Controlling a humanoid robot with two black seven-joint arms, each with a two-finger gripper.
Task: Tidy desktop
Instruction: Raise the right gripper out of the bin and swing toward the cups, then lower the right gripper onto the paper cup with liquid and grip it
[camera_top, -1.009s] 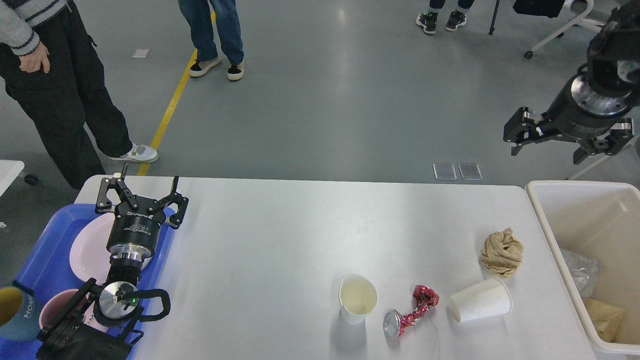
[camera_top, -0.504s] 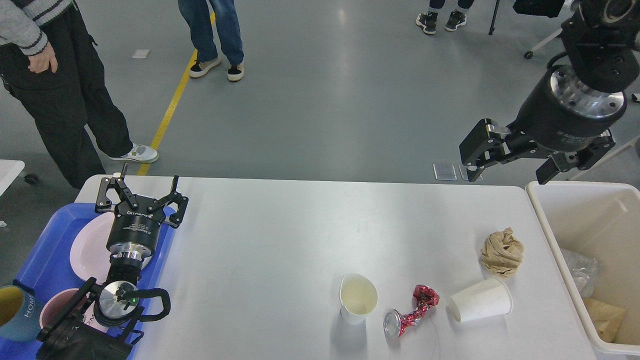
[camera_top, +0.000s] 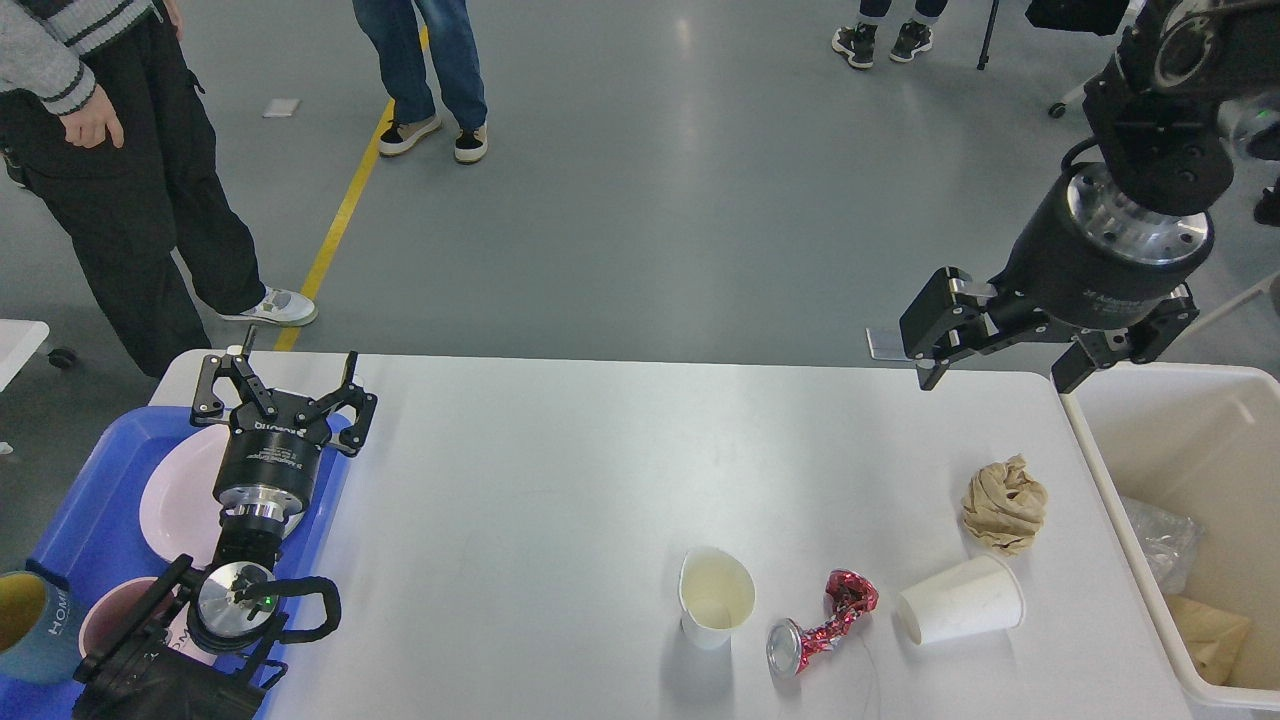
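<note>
Where left gripper (camera_top: 282, 380) overlaps, plate (camera_top: 175, 495) half-hidden | mug (camera_top: 28, 628) cropped

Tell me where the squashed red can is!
In the head view, the crushed red can lies on the desktop near its front right, between the upright paper cup and the tipped-over paper cup.
</note>
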